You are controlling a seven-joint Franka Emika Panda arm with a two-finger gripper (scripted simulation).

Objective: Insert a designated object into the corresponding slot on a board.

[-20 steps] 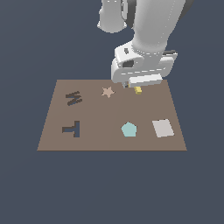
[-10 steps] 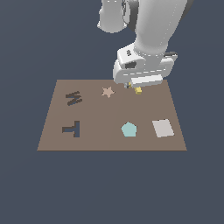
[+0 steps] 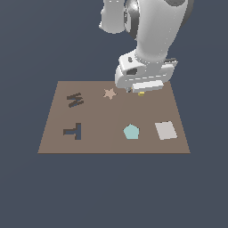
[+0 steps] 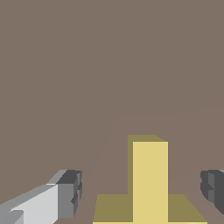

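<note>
Over the last second we watched the gripper (image 3: 139, 91) sink lower onto the yellow piece (image 4: 149, 183) near the board's (image 3: 53, 129) far edge, toward its far right corner in the exterior view; its fingers (image 4: 69, 193) stood released, apart on either side, not yet gripping. We judged the grasp imminent. The T-shaped slot (image 3: 74, 131) waited well apart near the left edge. Around the brown board we saw only plain dark ground.

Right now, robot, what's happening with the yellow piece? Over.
Gripper open, fingers either side of yellow T-shaped block, not gripping. T-shaped slot empty. Tan star beside the block, not blocking.
</note>
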